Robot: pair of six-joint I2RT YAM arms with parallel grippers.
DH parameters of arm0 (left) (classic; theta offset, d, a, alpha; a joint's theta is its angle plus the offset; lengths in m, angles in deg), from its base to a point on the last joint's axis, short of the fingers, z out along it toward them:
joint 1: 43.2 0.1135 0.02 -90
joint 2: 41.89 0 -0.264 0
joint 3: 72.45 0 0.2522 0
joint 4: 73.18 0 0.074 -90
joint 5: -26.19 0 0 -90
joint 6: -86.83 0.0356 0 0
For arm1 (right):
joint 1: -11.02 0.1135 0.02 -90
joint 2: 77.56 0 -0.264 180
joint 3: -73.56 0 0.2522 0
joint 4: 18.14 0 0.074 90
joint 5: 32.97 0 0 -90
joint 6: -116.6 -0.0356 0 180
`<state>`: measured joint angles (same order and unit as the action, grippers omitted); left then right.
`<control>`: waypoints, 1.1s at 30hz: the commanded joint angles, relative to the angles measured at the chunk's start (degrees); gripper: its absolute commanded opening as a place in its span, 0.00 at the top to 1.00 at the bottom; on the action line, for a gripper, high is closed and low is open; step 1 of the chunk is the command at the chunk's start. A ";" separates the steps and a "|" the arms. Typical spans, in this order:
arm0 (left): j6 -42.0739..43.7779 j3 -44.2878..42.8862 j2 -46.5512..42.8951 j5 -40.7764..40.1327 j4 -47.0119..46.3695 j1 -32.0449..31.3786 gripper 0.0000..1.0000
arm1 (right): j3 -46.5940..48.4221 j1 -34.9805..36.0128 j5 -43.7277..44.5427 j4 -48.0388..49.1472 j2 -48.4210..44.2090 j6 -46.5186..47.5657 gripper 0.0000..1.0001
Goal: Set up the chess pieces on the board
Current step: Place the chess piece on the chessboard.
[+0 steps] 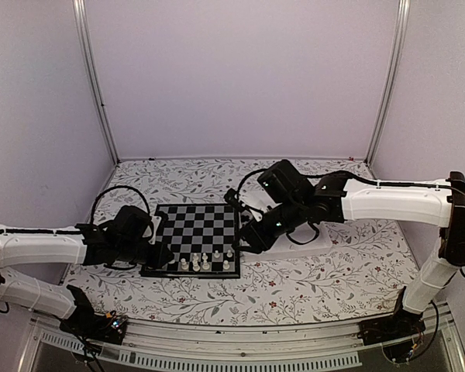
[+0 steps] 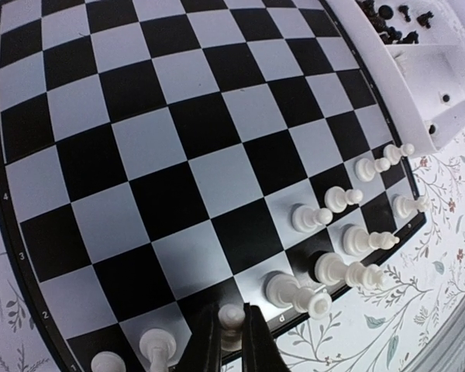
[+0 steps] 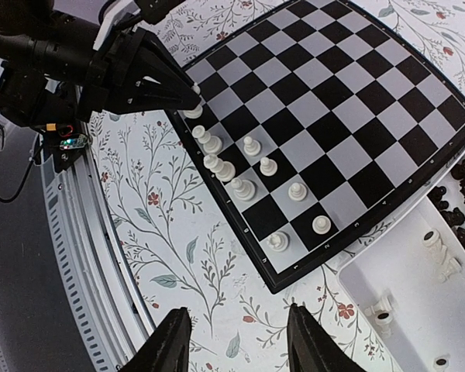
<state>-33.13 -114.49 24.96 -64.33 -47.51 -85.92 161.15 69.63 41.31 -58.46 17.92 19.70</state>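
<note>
The board (image 1: pixel 194 225) lies between the two arms. Several white chess pieces (image 1: pixel 205 262) stand in its two nearest rows. My left gripper (image 2: pixel 231 310) is shut on a small white piece (image 2: pixel 232 319) at the board's (image 2: pixel 178 155) near edge row, beside a taller white piece (image 2: pixel 294 293). I cannot tell whether the held piece rests on its square. The right wrist view shows that left gripper (image 3: pixel 163 77) at the board's (image 3: pixel 356 93) corner. My right gripper (image 3: pixel 236 341) hangs open and empty over the floral cloth, just off the board's corner.
A white two-compartment tray (image 2: pixel 426 77) sits against the board's right side, with black pieces (image 2: pixel 387 19) in one half. A few white pieces (image 3: pixel 438 252) lie in the other half of the tray (image 3: pixel 387 271). The table's metal front rail (image 3: pixel 85 256) runs close by.
</note>
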 commanded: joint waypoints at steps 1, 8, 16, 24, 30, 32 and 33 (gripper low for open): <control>1.06 0.78 0.85 -0.03 -1.99 -0.79 0.93 | 0.76 0.35 0.57 -0.77 0.88 -0.40 0.55; 1.57 0.74 2.03 0.07 -2.67 -0.79 0.92 | 0.88 0.37 0.17 -0.77 1.15 -0.51 0.55; 2.33 0.86 3.28 0.07 -2.73 -0.79 0.89 | 0.73 0.38 -0.05 -0.73 1.29 -0.96 0.55; 2.25 1.37 3.12 0.07 -2.58 -0.87 0.89 | 0.33 0.36 -0.32 -0.68 1.18 -1.32 0.55; 2.09 1.87 2.50 0.07 -1.96 -1.05 0.86 | 0.03 0.41 -0.49 -0.45 1.11 -1.45 0.55; 2.16 1.78 2.49 0.07 -1.84 -1.09 0.84 | -0.07 0.36 -0.60 -0.32 1.11 -1.45 0.55; 2.18 1.67 2.54 0.06 -1.67 -1.13 0.83 | 0.03 0.37 -0.62 -0.28 1.15 -1.45 0.54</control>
<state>-31.66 -113.39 27.91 -64.30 -49.28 -86.00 161.15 69.63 41.37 -58.64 18.42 18.61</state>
